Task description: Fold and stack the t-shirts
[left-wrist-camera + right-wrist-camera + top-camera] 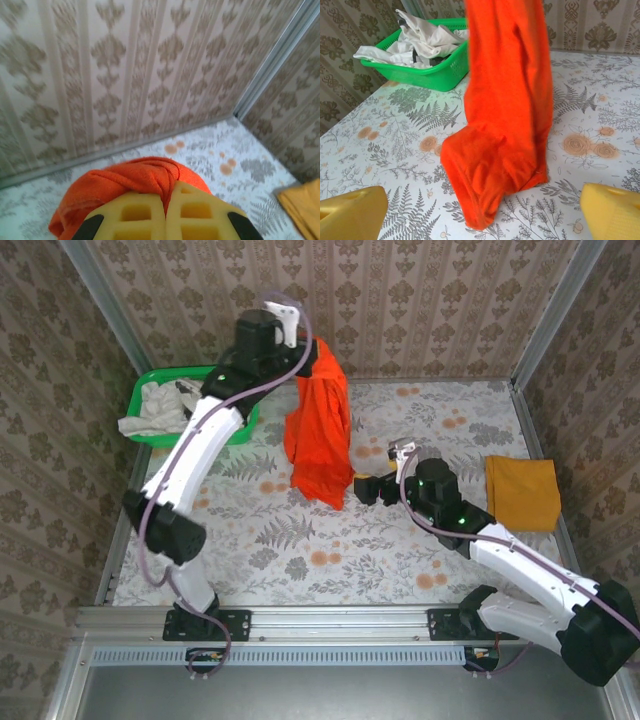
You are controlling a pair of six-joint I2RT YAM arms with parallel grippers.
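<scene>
The bright orange-red cloth t-shirt [318, 425] hung from the left pincer [166, 212], clamped tight on its bunched top. Its hem trailed on the table [300, 550] just ahead of the right pincer [370, 487], spread wide. I reckoned that one should take a lower corner squarely to lay it flat. Left of the raised pincer, a green plastic basket [140, 402] held crumpled off-white shirts [158, 412].

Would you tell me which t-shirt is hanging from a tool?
The orange-red t-shirt, hanging from the left tool; the yellow t-shirt lies flat, the white ones sit in the basket.
</scene>
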